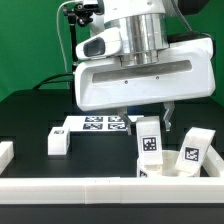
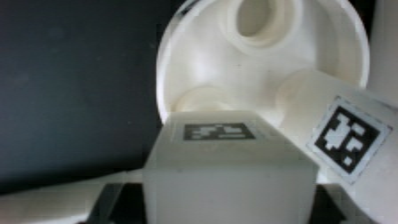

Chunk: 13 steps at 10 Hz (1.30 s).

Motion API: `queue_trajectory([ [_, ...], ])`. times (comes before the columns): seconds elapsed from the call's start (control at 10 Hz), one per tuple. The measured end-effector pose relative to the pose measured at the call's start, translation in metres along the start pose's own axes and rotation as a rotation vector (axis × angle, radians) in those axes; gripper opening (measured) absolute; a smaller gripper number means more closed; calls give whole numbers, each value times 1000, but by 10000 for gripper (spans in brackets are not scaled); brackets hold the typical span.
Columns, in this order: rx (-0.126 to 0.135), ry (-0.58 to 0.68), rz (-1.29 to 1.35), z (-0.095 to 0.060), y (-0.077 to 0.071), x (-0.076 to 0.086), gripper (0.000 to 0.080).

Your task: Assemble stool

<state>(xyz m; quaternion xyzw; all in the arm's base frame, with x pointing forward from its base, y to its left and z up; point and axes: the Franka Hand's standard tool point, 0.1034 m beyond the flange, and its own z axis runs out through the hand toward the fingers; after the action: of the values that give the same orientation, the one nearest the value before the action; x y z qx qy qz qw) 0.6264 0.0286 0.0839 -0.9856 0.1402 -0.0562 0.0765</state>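
Exterior view: the hand (image 1: pixel 147 116) stands at the top of an upright leg (image 1: pixel 150 142) near the front rail (image 1: pixel 100 190). A second leg (image 1: pixel 191 152) stands just beside it.

Wrist view: the hand's jaws are narrow and clamp the upright leg's sides. The seat (image 2: pixel 222 60) lies beyond it on the dark surface (image 2: pixel 71 80).

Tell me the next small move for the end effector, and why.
Probably a slight downward twist to seat the leg. The end effector appears closed on it, and the wrist view shows the leg upright at the near part of the seat, so it looks placed but not yet fixed.
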Motion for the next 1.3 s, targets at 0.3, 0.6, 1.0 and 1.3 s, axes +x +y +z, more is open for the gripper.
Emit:
queue_trajectory([
  [0.3, 5, -5, 245, 2, -11, -4, 340],
  [0.6, 23, -12, 486, 2, -13, -5, 340],
  [1.0, 19, -20, 785, 3, -20, -8, 340],
  [1.3, 27, -61, 935, 3, -21, -10, 340],
])
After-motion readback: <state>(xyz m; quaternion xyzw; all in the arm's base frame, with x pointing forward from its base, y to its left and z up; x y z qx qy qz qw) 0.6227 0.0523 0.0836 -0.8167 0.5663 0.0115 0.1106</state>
